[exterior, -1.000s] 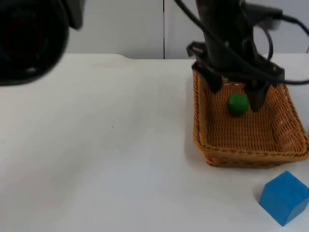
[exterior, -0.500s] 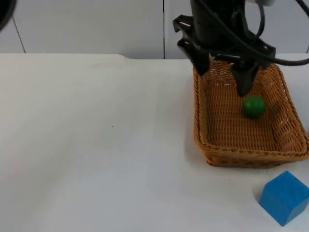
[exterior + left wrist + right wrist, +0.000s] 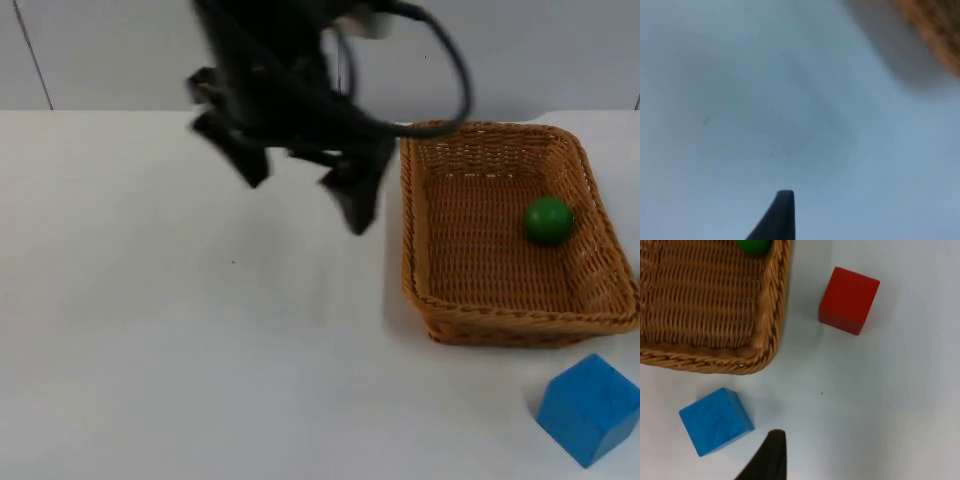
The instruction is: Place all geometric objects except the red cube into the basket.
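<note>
Green ball [image 3: 548, 220] in wicker basket [image 3: 480, 300]; blue cube [image 3: 588, 408] outside.
I see left tool [image 3: 305, 185] spread apart, empty, above desk [image 3: 150, 330]; right tool's state: spread apart, empty.

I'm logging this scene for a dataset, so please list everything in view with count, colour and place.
basket: 1, tan wicker, on the table's right side
ball: 1, green, inside the basket near its right wall
blue cube: 1, blue, on the table in front of the basket
red cube: 1, red, on the table beside the basket
table: 1, white
left gripper: 1, black, open, above the table left of the basket
</note>
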Controlling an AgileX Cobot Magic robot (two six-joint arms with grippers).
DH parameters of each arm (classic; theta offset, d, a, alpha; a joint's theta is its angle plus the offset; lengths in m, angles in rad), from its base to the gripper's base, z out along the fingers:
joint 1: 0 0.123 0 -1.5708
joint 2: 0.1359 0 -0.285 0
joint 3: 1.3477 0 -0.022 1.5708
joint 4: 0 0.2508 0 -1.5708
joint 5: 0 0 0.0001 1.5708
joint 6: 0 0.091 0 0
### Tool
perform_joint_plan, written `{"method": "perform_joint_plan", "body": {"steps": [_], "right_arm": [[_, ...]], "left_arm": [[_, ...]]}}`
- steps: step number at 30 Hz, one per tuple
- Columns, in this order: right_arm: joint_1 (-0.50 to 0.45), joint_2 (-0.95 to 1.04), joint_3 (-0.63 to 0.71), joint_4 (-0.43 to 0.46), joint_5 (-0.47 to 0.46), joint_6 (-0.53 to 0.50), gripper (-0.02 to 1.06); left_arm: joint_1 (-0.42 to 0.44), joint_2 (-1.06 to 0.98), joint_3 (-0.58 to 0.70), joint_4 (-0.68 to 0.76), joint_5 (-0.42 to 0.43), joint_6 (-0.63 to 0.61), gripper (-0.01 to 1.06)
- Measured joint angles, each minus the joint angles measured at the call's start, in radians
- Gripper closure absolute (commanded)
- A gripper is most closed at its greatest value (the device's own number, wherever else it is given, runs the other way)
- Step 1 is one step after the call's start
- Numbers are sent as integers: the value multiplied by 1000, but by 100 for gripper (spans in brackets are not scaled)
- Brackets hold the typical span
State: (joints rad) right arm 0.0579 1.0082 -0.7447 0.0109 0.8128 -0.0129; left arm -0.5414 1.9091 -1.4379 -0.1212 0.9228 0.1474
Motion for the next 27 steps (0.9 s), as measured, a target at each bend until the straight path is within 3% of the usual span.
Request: {"method": "perform_joint_plan", "body": {"steps": [9, 18, 27], "right_arm": [[0, 0, 0, 0, 0, 0, -1], [0, 0, 0, 0, -2, 0, -1], [0, 0, 0, 12, -2, -2, -1]], "left_arm": [[240, -286, 377, -65, -101, 0, 3], [459, -594, 634, -88, -114, -2, 3], [506, -839, 752, -110, -53, -18, 3]]}}
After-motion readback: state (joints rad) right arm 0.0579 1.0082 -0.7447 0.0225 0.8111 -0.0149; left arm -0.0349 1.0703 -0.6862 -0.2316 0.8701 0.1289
